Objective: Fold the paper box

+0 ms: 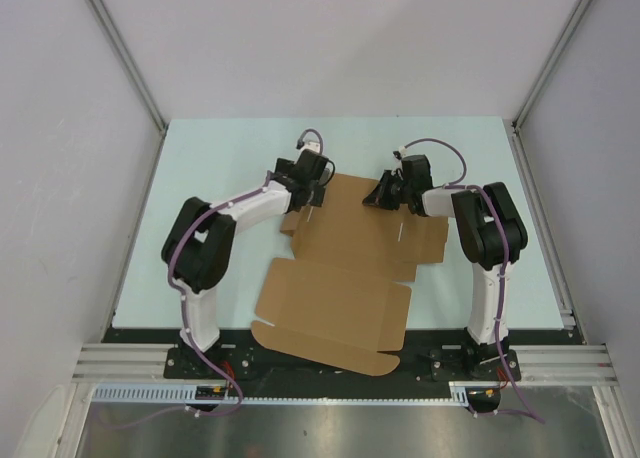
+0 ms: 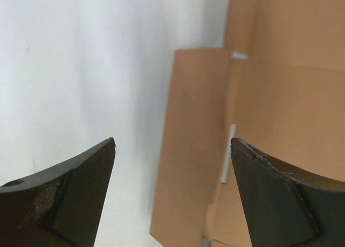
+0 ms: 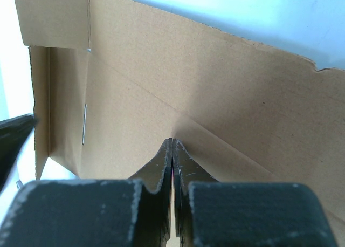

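Unfolded paper box [image 1: 340, 288] on table [image 1: 210, 168], walls [image 1: 60, 128] around.

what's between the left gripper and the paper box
Nothing visible. The left gripper is open at the left edge of the paper box, by its side flap; the left wrist view shows only that cardboard and the table ahead of it.

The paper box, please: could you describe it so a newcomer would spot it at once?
Start at the pale green table. Between the left arm and right arm lies the paper box. It is the only brown thing, a cardboard sheet with flaps.
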Available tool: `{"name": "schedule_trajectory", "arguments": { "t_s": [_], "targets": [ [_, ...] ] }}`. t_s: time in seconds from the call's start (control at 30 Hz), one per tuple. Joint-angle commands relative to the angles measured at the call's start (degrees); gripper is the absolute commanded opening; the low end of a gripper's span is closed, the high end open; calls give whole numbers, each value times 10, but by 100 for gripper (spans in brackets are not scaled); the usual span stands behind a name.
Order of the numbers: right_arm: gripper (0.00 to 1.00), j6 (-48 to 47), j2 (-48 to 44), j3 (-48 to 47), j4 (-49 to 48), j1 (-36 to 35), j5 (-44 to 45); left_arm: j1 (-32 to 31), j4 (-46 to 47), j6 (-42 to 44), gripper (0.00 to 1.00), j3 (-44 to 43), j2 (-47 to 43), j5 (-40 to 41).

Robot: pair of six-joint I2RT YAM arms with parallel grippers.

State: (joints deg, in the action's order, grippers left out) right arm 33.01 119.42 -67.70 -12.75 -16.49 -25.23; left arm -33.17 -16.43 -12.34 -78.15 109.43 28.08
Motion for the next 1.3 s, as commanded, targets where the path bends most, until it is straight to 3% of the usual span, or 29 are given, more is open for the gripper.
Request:
{"name": "schedule_trajectory", "arguments": {
  "t_s": [0.0,0.17,0.4,0.47,0.6,0.8,0.93,1.07,1.27],
  "targets": [
    [0,-9,28,11,33,-3,22,-1,-50,26,89,-46,33,82],
    [0,-11,28,11,35,-2,23,1,-69,30,75,-67,58,93],
    [0,-13,28,11,37,-1,25,47,-56,12,54,-44,4,38],
    [0,-11,29,11,35,-1,25,55,-50,6,55,-35,-17,20],
    [0,-8,32,11,30,-4,22,58,-5,-10,74,8,-71,-33],
    [0,-10,28,11,34,-2,21,106,1,-44,84,23,-140,-98],
    [0,-9,27,11,35,-3,22,155,78,-102,89,72,-206,-187],
    [0,-8,28,11,33,-5,19,223,75,-160,91,72,-156,-355],
    [0,-9,29,11,33,-4,16,255,98,-197,88,84,-41,-480]
  ]
}}
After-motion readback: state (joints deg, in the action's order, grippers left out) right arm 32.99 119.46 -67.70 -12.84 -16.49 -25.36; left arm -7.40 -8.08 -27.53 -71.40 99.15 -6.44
